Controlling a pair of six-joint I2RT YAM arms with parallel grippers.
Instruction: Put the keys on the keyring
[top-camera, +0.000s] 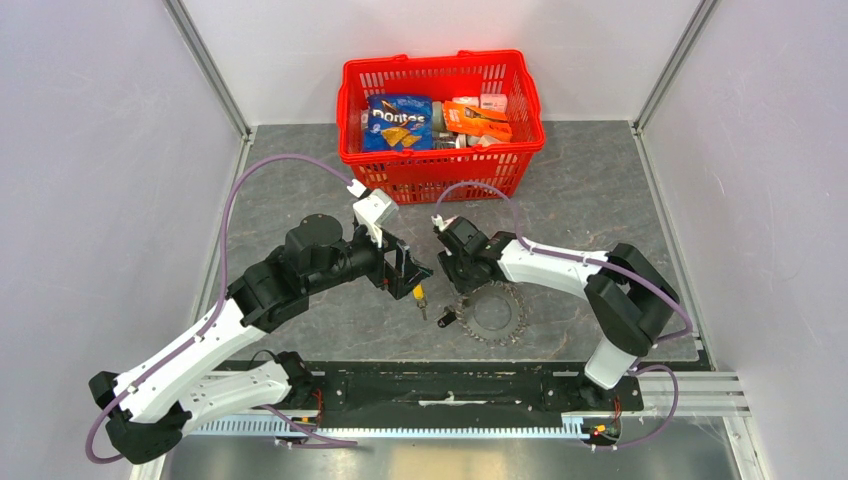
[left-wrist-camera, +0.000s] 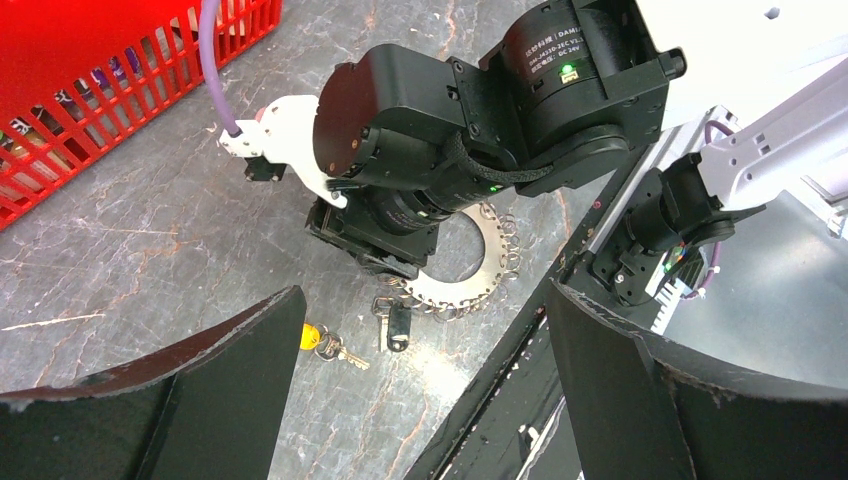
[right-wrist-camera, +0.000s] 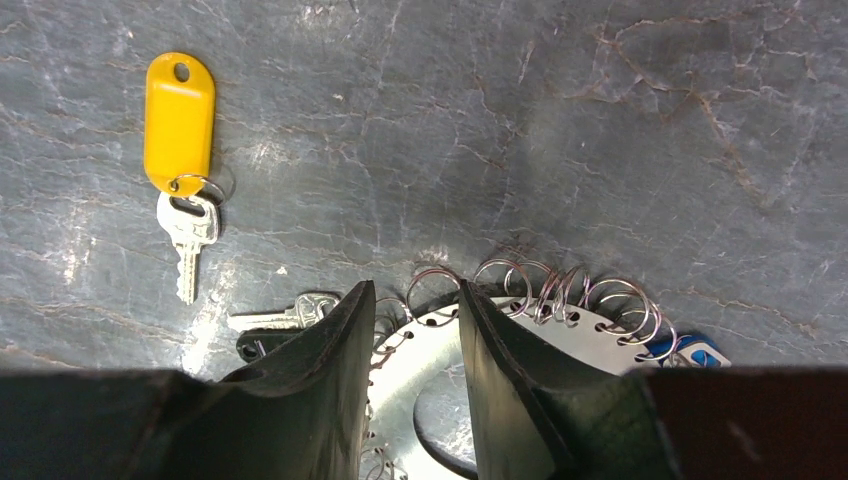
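Observation:
The keyring (top-camera: 492, 312), a toothed grey disc edged with small wire rings, lies flat on the table. The yellow key (top-camera: 419, 295) and the black key (top-camera: 445, 320) lie just left of it. My right gripper (right-wrist-camera: 415, 295) is narrowly open, its tips straddling the keyring's (right-wrist-camera: 520, 330) rim, gripping nothing visible. The yellow key (right-wrist-camera: 179, 120) lies to the upper left in this view, and the black key (right-wrist-camera: 262, 345) is half hidden by a finger. My left gripper (left-wrist-camera: 425, 300) is wide open and empty above the yellow key (left-wrist-camera: 312, 337), the black key (left-wrist-camera: 398, 325) and the keyring (left-wrist-camera: 470, 280).
A red basket (top-camera: 440, 62) full of snack packs stands at the back of the table, also in the left wrist view (left-wrist-camera: 100, 80). A blue tag (right-wrist-camera: 695, 352) hangs on the keyring. The black base rail (top-camera: 450, 385) runs along the near edge.

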